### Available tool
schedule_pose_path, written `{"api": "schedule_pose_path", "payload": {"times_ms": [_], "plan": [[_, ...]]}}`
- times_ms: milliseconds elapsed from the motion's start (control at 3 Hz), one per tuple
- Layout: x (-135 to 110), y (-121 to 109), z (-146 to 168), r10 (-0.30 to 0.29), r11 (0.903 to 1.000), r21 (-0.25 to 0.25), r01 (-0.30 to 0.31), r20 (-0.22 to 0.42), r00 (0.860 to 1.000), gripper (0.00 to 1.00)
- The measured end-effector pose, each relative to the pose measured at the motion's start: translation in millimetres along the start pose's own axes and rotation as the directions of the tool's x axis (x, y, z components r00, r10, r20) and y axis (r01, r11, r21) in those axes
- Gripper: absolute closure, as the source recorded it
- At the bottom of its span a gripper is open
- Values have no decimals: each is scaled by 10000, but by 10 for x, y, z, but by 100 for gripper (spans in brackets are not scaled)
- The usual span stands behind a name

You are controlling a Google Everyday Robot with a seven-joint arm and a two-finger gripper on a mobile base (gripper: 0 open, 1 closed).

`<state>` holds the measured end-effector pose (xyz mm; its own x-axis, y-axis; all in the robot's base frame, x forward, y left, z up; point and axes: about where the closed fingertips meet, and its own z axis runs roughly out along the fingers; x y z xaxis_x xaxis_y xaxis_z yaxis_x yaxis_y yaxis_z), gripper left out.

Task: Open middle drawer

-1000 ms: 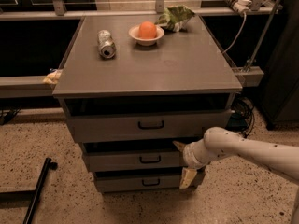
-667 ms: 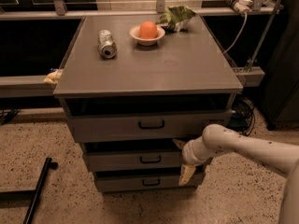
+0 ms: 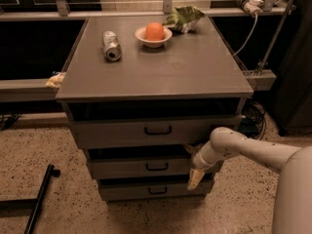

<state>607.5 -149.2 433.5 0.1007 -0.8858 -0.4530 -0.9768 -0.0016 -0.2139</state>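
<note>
Because the middle drawer [image 3: 126,168] needs pulling, I am holding the pincer [image 3: 195,175] at its right end; it is open

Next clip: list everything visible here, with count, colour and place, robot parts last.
cabinet: one, grey, centre of view
top drawer: one, grey with black handle, just under the cabinet top
middle drawer: one, grey with black handle, between the other two
bottom drawer: one, grey with black handle, lowest
can: one, silver, on its side, back left of the top
bowl: one, pale, back centre of the top
fruit: one, orange, in the bowl
bag: one, green, crumpled, right of the bowl
pole: one, black, floor, lower left
arm: one, white, reaching in from the right
gripper: one, tan, by the middle drawer's right end
</note>
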Motion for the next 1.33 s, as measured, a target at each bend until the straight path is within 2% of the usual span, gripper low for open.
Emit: {"api": "schedule_pose_path", "payload": {"times_ms": [667, 1333], "plan": [[226, 171, 92, 487, 9971, -550, -525, -690, 9964, 0], [335, 314, 51, 874, 9919, -818, -969, -1130, 9897, 0]]}}
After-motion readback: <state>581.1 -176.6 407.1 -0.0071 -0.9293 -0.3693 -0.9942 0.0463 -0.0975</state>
